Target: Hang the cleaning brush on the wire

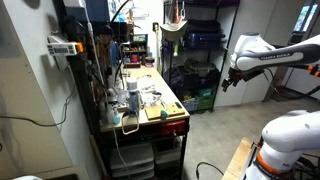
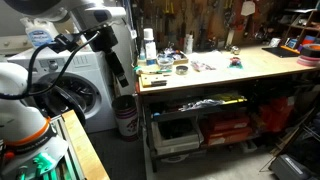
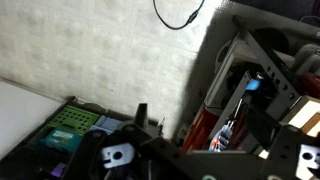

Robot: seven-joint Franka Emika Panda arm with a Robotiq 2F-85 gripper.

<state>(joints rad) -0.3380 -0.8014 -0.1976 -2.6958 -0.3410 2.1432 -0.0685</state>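
Observation:
My gripper point(image 1: 227, 82) point(image 2: 121, 84) hangs in the air off the end of the workbench point(image 1: 176, 120) point(image 2: 262, 70), well apart from it. Its dark fingers point(image 3: 190, 160) look spread, with nothing between them. A small dark thing that may be the cleaning brush point(image 1: 163, 113) lies on a pale wooden board point(image 1: 153, 114) at the near end of the bench. In the wrist view the brush does not show. A black cable loop point(image 3: 180, 15) lies on the pale floor. Cables point(image 1: 121, 12) hang over the bench.
The bench top holds bottles point(image 2: 149, 44), tools and white-and-blue clutter point(image 1: 132, 98). A wire shelf rack point(image 1: 192, 50) stands behind the bench. A washing machine point(image 2: 92, 90) and a bucket point(image 2: 126, 116) stand beside the bench end. Red boxes point(image 2: 228, 128) fill the lower shelf.

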